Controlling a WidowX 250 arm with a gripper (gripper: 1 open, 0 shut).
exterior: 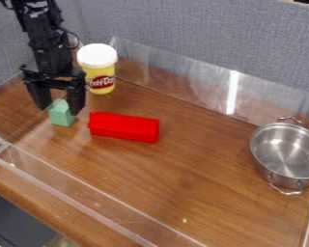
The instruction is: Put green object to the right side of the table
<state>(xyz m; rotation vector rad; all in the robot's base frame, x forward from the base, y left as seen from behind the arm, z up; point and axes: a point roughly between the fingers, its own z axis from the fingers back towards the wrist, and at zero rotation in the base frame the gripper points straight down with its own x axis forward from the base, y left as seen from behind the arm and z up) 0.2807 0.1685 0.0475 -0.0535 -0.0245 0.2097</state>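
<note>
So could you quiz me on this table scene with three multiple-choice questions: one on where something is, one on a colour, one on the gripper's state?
1. Where is the metal pot?
A. right side of the table
B. beside the yellow tub
C. on the red block

2. What colour is the small cube under the gripper?
A. blue
B. pale green
C. orange

3. How is the gripper?
A. shut on the red block
B. open, astride the cube
C. holding the tub

Answers: A, the pot sits far right; B, the cube is pale green; B, the fingers stand apart on either side of the cube.
</note>
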